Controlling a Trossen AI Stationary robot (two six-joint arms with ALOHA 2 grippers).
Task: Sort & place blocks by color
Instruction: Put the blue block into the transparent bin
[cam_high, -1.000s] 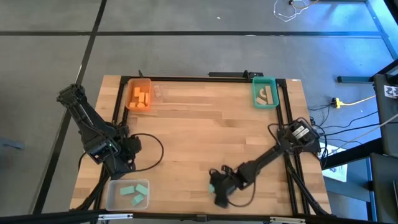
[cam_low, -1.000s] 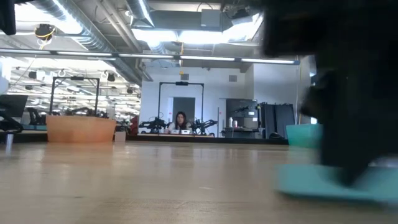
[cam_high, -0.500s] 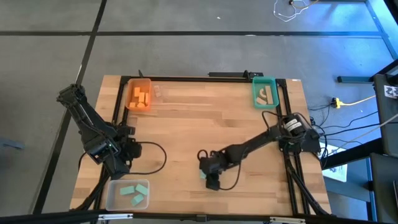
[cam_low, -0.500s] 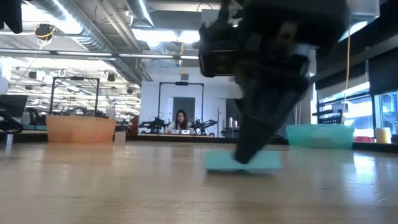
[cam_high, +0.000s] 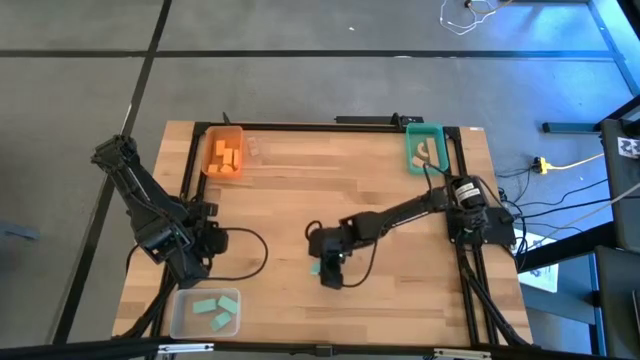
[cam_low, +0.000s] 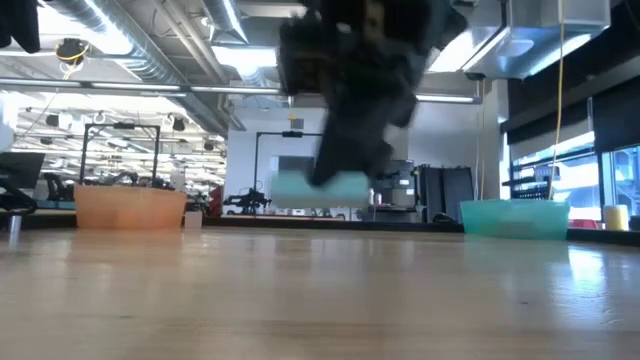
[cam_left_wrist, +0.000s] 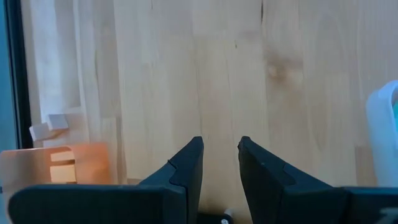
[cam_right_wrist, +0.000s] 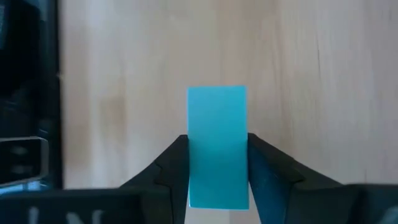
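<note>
Right hand (cam_high: 322, 270) pinches a mint-teal block (cam_right_wrist: 217, 144) between its two fingers (cam_right_wrist: 169, 167), and that block has come up off the desk (cam_high: 300, 200): half a second back it lay flat on the wood under the fingers in the low view, and now it hangs clear in the air (cam_low: 320, 189). Over the same second the right arm has swept from the near right part of the desk toward the middle, moving leftward. I judge this to be the carry stage, with the clear bin (cam_high: 205, 312) at the near left corner, already holding teal blocks (cam_high: 218, 310), as the likely goal. Orange blocks (cam_high: 225, 157) sit in the orange bin (cam_high: 236, 131) and pale wood blocks (cam_high: 428, 153) in the teal bin (cam_high: 441, 130) at the far edge. Left hand (cam_left_wrist: 219, 163) waits beside the clear bin, unmoved, its fingers slightly parted and pinching nothing.
</note>
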